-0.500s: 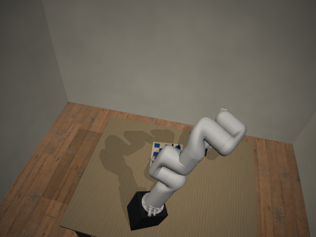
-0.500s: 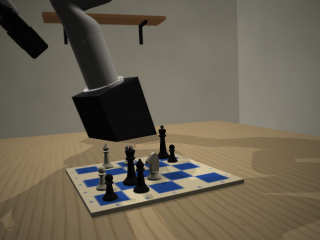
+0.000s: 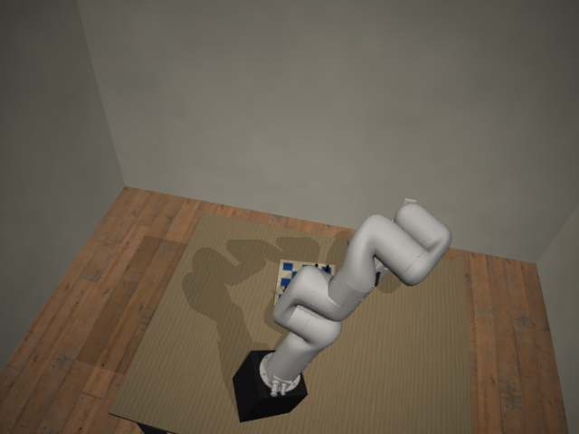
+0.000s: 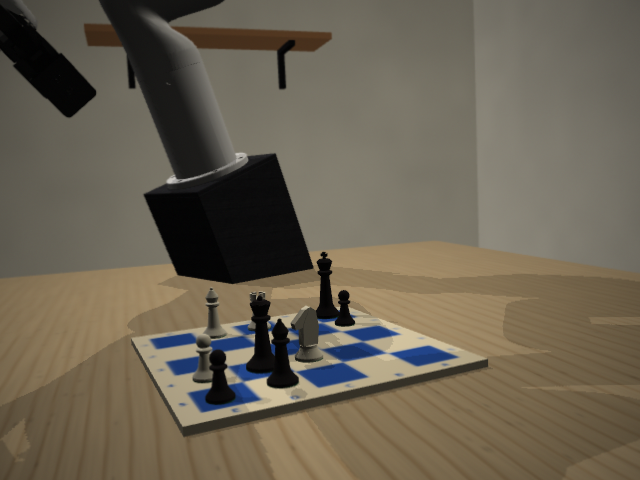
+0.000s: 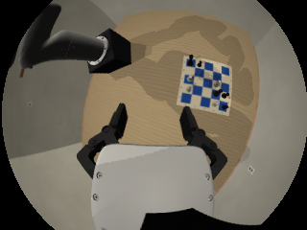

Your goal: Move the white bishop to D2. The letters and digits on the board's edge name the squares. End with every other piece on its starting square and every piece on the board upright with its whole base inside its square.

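High over the table (image 4: 516,335), at the bottom centre of the wrist view, we kept our jaws spread to their widest with nothing between them, probably so they could drop around a slim piece once lowered. Further right lay the chessboard (image 5: 183,98), far below and well apart from the jaws. There the white bishop (image 4: 213,313) stood upright near the board's far left corner, untouched.
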